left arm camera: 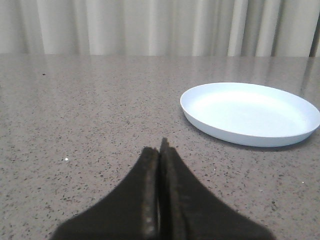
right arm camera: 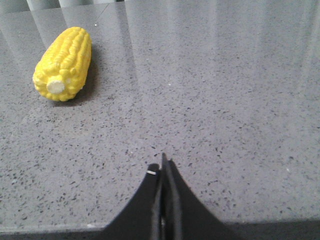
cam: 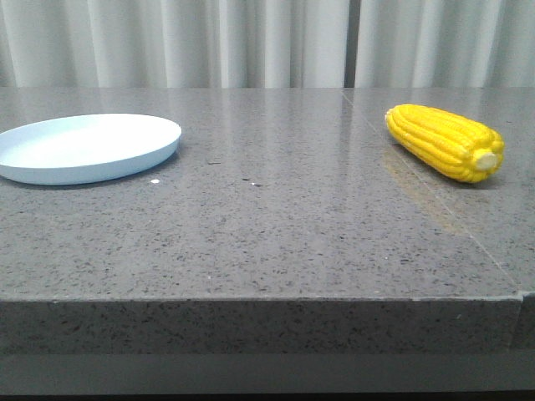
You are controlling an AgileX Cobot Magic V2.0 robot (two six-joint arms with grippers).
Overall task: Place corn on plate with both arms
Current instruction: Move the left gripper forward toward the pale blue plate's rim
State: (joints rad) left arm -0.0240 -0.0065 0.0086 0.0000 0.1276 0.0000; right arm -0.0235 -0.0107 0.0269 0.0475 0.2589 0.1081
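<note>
We are seeing the corn lying on its side at the right of the table, well away from our right gripper, which is pinching shut on nothing. Our left gripper is squeezing shut and empty too, well away from the plate. Lots of bare, speckled gray stone is lying between the bumpy yellow corn and the smooth, round, pale blue plate.
</note>
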